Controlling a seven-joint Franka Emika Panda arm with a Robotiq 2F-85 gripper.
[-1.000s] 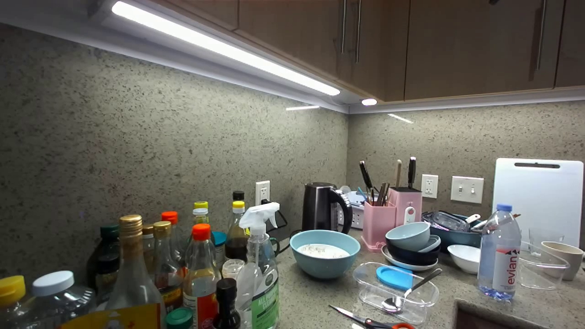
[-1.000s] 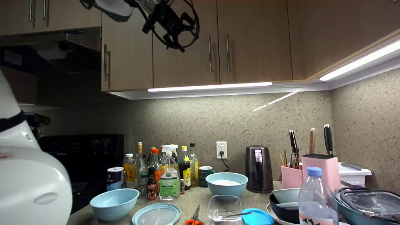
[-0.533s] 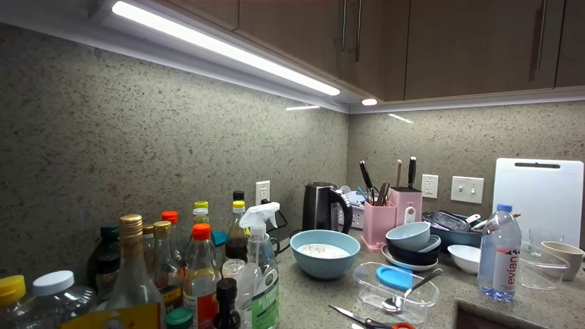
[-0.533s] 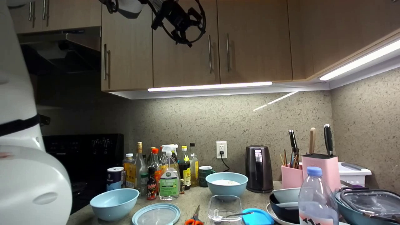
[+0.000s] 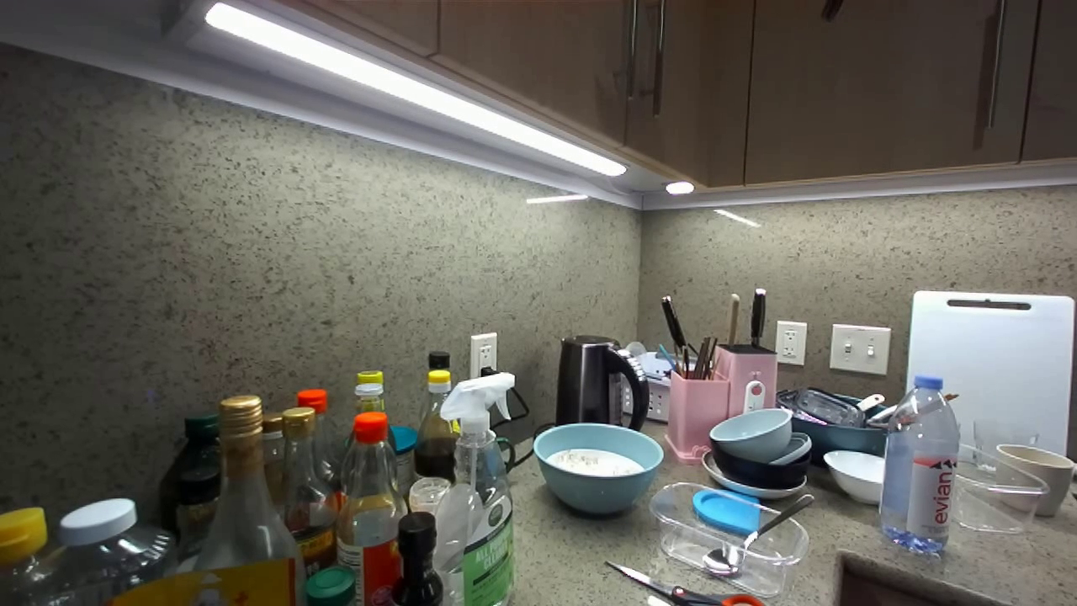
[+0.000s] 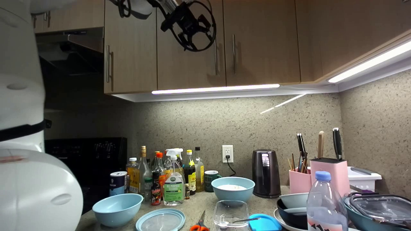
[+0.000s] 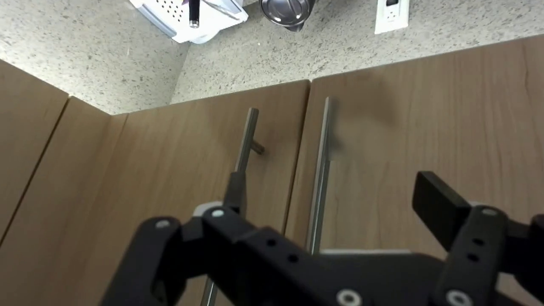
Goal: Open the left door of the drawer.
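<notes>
At the far left of an exterior view, a white Panda arm (image 6: pixel 19 96) is placed before a black stove (image 6: pixel 96 154) and a range hood (image 6: pixel 85 45). On the counter (image 6: pixel 263 205), a pale-blue bowl (image 6: pixel 117 211) is set in front of a dark-blue canister (image 6: pixel 117 184), and a cluster of bottles (image 6: pixel 199 173) is fronted by an all-purpose cleaner spray bottle (image 6: pixel 173 191). Above these, the left door (image 6: pixel 186 69) is seated closed in the upper cabinet (image 6: pixel 135 64), with its bar handle (image 6: pixel 216 64) mounted along the right edge. The gripper (image 7: pixel 330 189) is held before this door. In the wrist view, its fingers (image 7: pixel 440 208) are spread apart; the left door's handle is framed between them, and the handle of the matching right door (image 7: pixel 182 148) is partly covered by one finger. Whether either handle is touched cannot be told. Below, a second pale-blue bowl (image 6: pixel 233 194) is placed left of an electric kettle (image 6: pixel 266 179). At the right, a pink utensil holder (image 6: pixel 300 183) is set beside a pink knife block (image 6: pixel 340 173), which is partly hidden by an Evian bottle (image 6: pixel 324 205).
</notes>
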